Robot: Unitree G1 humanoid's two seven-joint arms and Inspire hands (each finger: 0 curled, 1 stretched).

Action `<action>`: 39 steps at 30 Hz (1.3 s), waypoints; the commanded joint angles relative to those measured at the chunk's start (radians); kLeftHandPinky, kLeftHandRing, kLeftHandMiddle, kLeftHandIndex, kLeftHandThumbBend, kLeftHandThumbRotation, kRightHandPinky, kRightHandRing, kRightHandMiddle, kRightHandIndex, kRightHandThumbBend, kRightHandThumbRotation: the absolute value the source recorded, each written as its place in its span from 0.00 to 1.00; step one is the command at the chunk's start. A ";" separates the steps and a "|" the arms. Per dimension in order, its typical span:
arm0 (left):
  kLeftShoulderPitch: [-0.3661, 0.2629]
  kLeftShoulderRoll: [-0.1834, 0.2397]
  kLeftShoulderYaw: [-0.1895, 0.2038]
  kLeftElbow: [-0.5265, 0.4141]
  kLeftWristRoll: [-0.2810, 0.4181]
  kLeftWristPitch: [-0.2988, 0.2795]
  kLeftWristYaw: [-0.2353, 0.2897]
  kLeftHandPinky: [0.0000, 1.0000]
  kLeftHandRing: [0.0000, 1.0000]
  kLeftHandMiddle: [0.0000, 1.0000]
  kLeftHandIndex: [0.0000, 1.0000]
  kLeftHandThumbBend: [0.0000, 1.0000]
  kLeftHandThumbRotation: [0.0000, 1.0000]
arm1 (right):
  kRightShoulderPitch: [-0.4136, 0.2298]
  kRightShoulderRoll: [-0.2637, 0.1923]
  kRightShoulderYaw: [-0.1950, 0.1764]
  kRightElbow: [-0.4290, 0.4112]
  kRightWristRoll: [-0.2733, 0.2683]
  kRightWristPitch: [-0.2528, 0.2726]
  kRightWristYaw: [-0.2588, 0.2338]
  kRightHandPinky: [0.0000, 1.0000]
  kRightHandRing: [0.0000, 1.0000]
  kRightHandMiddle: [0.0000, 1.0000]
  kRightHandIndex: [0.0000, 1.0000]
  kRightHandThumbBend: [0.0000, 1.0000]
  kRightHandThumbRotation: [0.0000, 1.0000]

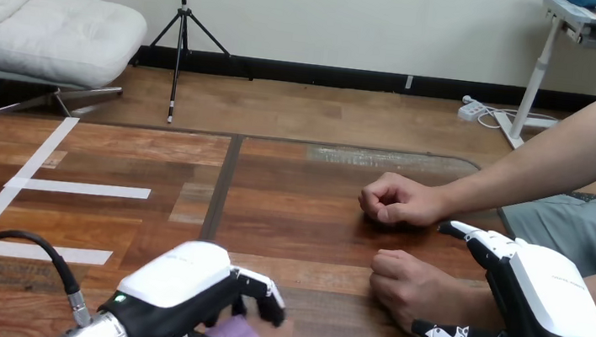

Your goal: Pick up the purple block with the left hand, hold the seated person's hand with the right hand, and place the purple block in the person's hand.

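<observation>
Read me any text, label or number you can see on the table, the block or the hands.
No text can be read.
White shell of the right hand: a faint grey mark, too small to read.
No print visible on the purple block, the left hand or the white tape strips.

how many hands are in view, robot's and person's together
4. The left hand at the bottom, curled over the purple block; the right hand at lower right, beside the person's near fist; the person's far fist farther back on the table.
</observation>
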 commanded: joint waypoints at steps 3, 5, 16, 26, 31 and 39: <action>-0.035 -0.003 0.008 0.016 0.056 0.023 0.076 0.17 0.22 0.30 0.41 0.30 0.32 | -0.033 -0.011 -0.006 -0.066 0.006 -0.012 -0.002 0.94 0.90 0.86 0.85 0.70 0.22; -0.038 -0.003 0.005 0.023 0.068 0.023 0.089 0.16 0.20 0.28 0.40 0.28 0.32 | -0.033 -0.012 -0.005 -0.065 0.004 -0.013 -0.004 0.94 0.89 0.86 0.85 0.70 0.22; -0.053 -0.005 -0.013 0.058 0.125 0.023 0.148 0.17 0.22 0.30 0.41 0.27 0.29 | -0.031 -0.013 -0.006 -0.066 0.001 -0.015 -0.008 0.93 0.89 0.85 0.85 0.70 0.23; -0.063 -0.005 -0.022 0.091 0.141 0.004 0.187 0.18 0.23 0.32 0.41 0.27 0.29 | -0.027 -0.013 -0.007 -0.066 0.006 -0.017 -0.007 0.93 0.89 0.85 0.84 0.71 0.23; -0.067 -0.004 -0.026 0.103 0.143 -0.005 0.202 0.19 0.25 0.33 0.42 0.28 0.30 | -0.027 -0.013 -0.008 -0.066 0.008 -0.017 -0.006 0.93 0.89 0.85 0.84 0.70 0.23; -0.073 -0.003 -0.033 0.117 0.142 -0.011 0.216 0.18 0.23 0.31 0.42 0.28 0.32 | -0.026 -0.013 -0.007 -0.067 0.007 -0.014 -0.004 0.93 0.88 0.85 0.84 0.70 0.24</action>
